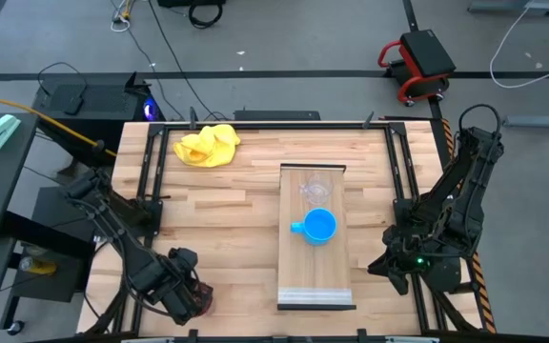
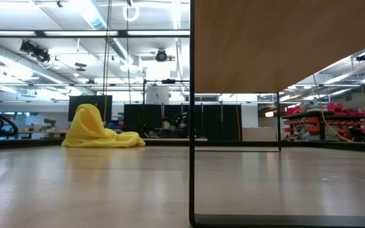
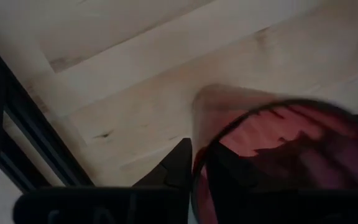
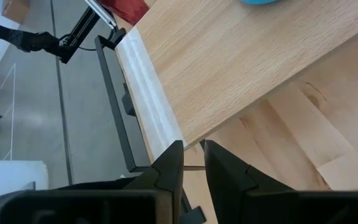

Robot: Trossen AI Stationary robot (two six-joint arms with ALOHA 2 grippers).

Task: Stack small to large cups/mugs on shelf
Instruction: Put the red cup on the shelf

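The dark red cup point(image 1: 201, 303) stands on the tabletop near its near left corner, with my left gripper point(image 1: 185, 293) over it, pointing down, its fingers closed on the rim. On the shelf point(image 1: 315, 276), right of centre, stand the bright blue mug point(image 1: 319, 226) and, just beyond it, the small clear cup point(image 1: 314, 191). My right gripper point(image 4: 192, 163) waits by the table's right edge, near the shelf's lipped end point(image 4: 146, 93). Its fingers stand a little apart with nothing between them. My left gripper comes at the dark red cup from above, at its rim point(image 3: 199, 149). One finger point(image 3: 176, 167) lies against the outside of the wall. The other seems to be the dark shape inside the cup, but it is not plain. The cup stands upright on the tabletop.
A crumpled yellow cloth point(image 1: 208, 145) lies at the table's far left. The shelf is a raised board point(image 2: 284, 44) on a thin dark frame point(image 2: 191, 126), with open space beneath it. Black rails point(image 1: 148, 171) run along the table's sides.
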